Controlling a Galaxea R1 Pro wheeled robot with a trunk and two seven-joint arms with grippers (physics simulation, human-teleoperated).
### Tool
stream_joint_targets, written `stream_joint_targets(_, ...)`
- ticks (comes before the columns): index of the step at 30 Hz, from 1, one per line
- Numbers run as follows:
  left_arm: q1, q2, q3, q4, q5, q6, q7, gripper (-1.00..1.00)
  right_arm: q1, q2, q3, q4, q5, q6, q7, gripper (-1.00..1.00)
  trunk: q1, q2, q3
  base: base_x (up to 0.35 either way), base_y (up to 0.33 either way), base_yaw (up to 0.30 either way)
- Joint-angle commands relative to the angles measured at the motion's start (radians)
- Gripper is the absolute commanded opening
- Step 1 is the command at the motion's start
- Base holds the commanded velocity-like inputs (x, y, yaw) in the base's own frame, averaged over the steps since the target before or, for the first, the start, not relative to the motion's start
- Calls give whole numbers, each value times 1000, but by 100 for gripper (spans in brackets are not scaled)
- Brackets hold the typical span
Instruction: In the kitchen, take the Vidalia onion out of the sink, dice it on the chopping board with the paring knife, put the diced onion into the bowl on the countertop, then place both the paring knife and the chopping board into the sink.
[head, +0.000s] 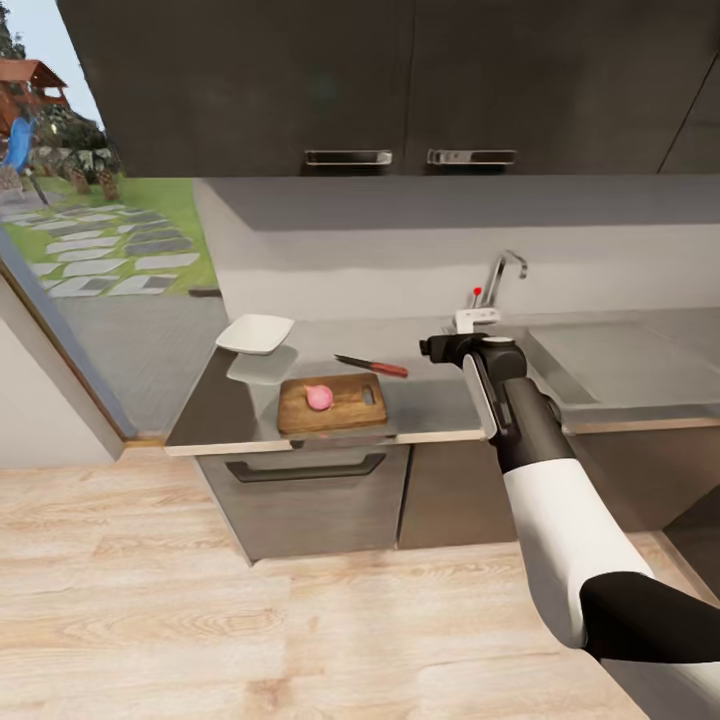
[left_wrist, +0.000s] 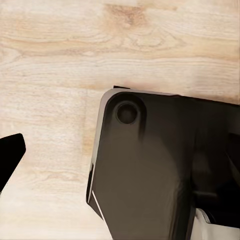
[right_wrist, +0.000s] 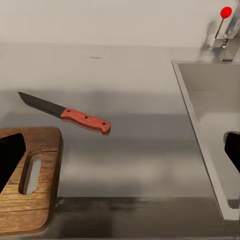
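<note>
Two things stay hidden from you: the sink basin (head: 625, 365) runs off the head view's right edge with your right arm (head: 540, 470) across its near corner, and in the left wrist view a dark robot part (left_wrist: 165, 170) blocks some of the wooden floor (left_wrist: 60, 60). One dark fingertip of the left end effector shows at that view's edge — you cannot tell how far it is open.

The onion (head: 319, 397) sits whole on the chopping board (head: 345, 408), which lies near the front edge of the surface (head: 440, 400). The paring knife (head: 372, 366) lies flat just behind the board, apart from it, red handle toward the sink. The bowl (head: 256, 333) stands at the surface's left end, close to that edge. Between the board and the sink rim the surface is bare.

Your right end effector (right_wrist: 120, 155) hovers over that bare stretch — its fingers (right_wrist: 10, 152) spread wide, gripping nothing, one tip over the board's slotted end, the other over the sink. The faucet (head: 500, 272) with its red knob (right_wrist: 226, 12) stands behind the basin.
</note>
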Motion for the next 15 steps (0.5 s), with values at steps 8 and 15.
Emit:
stream_joint_targets(8, 0, 0, -2, -1, 10, 1, -5, 100, 4, 0, 1, 3, 3, 5, 1, 100, 1, -2, -2, 237, 3, 0)
stream_joint_targets(15, 0, 1, -2, 0, 10, 1, -5, 100, 6, -1, 2, 44, 3, 3, 1, 100, 1, -2, -2, 73, 0, 0)
